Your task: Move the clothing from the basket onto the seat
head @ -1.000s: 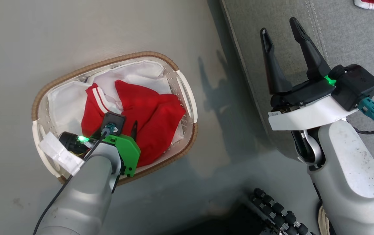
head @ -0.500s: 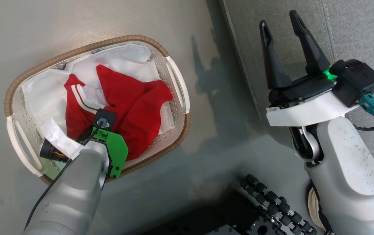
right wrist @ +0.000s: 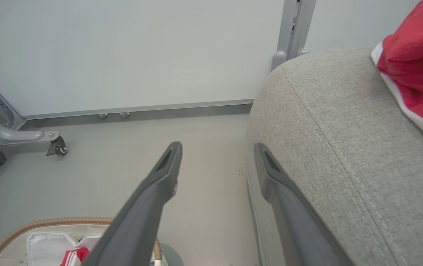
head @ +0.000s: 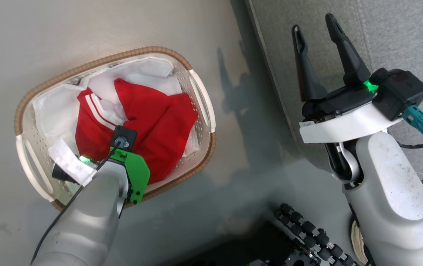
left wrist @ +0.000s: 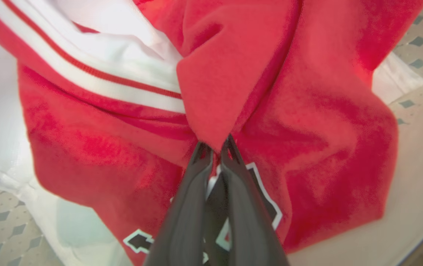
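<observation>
The left gripper (left wrist: 215,146) pinches a fold of the jersey (head: 159,122), which lies in the basket (head: 96,62) at nine o'clock of the seat (head: 399,37), while the right gripper (head: 313,22) gapes wide at the seat's edge.

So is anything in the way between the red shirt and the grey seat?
Nothing visible blocks it. The left gripper is shut on the clothing in the basket, with bare floor between it and the seat. The open right gripper hovers over the seat's edge.
</observation>
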You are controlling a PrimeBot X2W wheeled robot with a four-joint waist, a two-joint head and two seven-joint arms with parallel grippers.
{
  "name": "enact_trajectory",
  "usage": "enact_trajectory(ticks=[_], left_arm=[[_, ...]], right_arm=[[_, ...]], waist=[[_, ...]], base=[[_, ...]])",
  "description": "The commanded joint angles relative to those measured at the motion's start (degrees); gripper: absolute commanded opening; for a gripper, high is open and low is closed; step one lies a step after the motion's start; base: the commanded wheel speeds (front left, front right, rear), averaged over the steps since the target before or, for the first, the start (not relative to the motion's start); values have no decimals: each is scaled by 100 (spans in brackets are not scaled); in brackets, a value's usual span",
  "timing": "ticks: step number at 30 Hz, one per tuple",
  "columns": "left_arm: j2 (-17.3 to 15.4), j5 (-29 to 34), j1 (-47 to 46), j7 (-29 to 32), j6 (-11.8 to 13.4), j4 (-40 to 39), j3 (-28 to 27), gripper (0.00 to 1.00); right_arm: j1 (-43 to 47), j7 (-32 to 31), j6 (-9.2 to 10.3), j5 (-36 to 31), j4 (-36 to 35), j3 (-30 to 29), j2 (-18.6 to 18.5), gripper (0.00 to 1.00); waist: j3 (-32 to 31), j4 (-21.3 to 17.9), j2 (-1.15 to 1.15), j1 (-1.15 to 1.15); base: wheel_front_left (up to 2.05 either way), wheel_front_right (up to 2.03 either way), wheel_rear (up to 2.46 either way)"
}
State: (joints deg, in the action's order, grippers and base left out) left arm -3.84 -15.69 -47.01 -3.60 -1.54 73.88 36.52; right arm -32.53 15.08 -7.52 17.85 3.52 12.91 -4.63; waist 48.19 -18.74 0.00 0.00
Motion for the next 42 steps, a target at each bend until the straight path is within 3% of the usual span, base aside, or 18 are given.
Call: enact_trajectory(ticks=[1,11,16,21,28,42], left_arm=[[13,-83,131,-107,-18,4,-45,0],[87,-497,721,-908,-141,-82,-170,0],[92,-815,1168,-1125,-291,-636,-39,0],[95,-976,1543,-1163,-208,-1385,-20,0],[87,-702,2184,-1163,-98,-2609,-539,0],[87,-243,2996,-1163,-347,-4448,-1571,0]], right_arm=[[69,12,6,-11,42,6,-6,100],[444,12,6,-76,296,114,-84,100],[759,12,7,-117,433,161,-164,100],[1113,12,7,-150,551,154,-234,100],[1619,12,6,-223,682,164,-261,100],[2302,12,6,-280,899,298,-86,100]], waist=[[-221,49,0,0],[-1263,391,0,0],[-1870,667,0,0],[-2407,959,0,0],[-3132,1336,0,0],[-4105,1614,0,0]], base=[[0,0,0],[0,0,0],[0,0,0],[0,0,0],[0,0,0],[0,0,0]])
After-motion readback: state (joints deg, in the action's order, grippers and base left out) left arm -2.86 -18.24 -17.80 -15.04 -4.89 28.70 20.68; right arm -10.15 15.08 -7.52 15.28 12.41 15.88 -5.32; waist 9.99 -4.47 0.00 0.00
